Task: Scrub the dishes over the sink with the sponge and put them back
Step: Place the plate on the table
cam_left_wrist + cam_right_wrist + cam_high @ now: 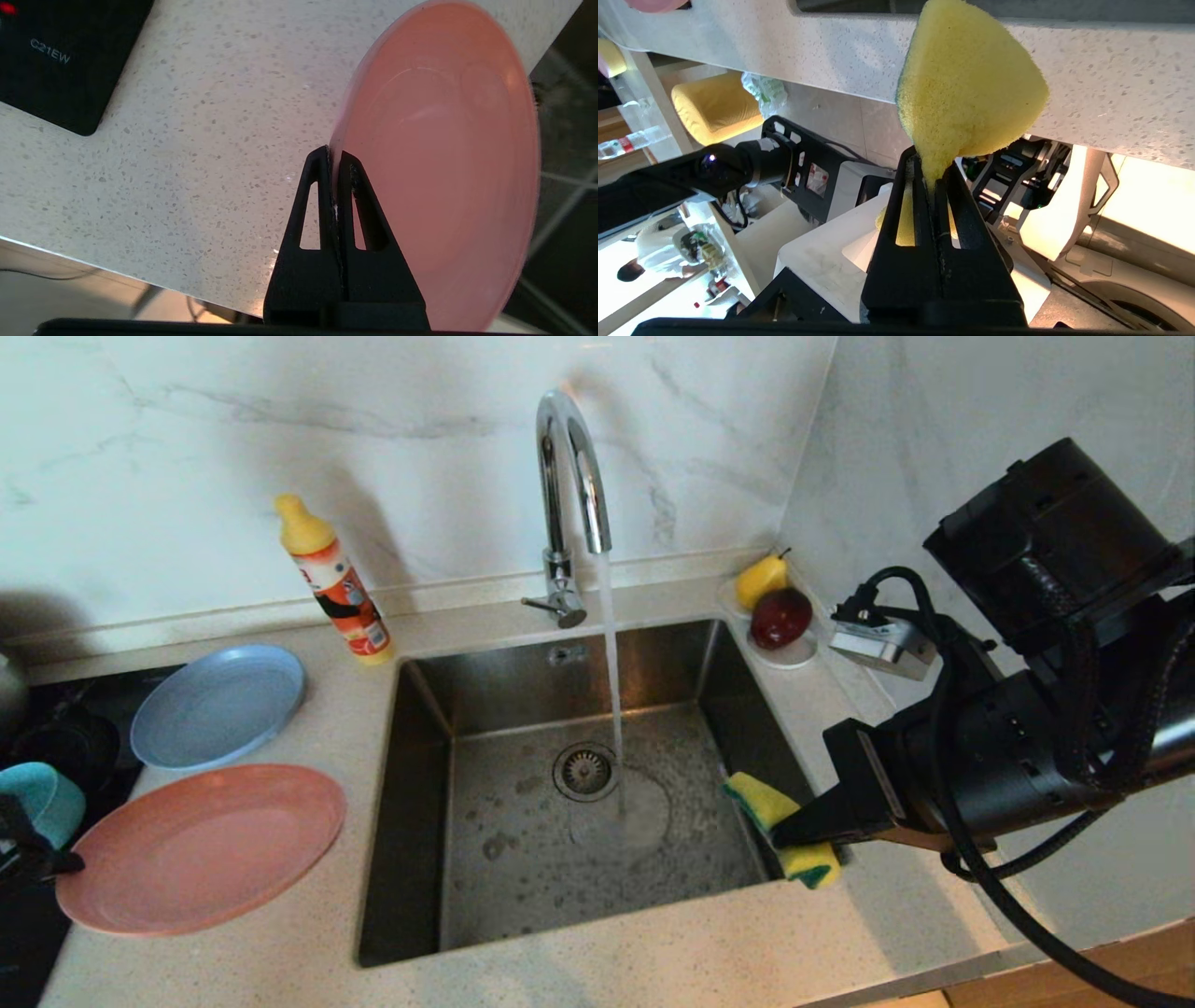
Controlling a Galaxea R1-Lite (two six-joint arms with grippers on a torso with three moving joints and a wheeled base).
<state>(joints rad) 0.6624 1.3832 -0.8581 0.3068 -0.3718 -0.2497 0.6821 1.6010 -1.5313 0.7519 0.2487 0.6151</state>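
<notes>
Scrubbing has begun, judging by the layout: the left gripper (335,161) pinches the rim of the pink plate (201,845) above the counter left of the sink (448,709), while the right gripper (930,165) squeezes the sponge (782,826) at the sink's right edge. Water runs from the tap (569,476). Counted: two plates, the other being the blue plate (219,705) behind it, one bowl (42,798), one sponge; the pink plate appears washed.

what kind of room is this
Most likely a home kitchen: a steel sink set in a speckled stone counter, a running tap against a marble wall, a dish soap bottle, and plates beside the basin.
</notes>
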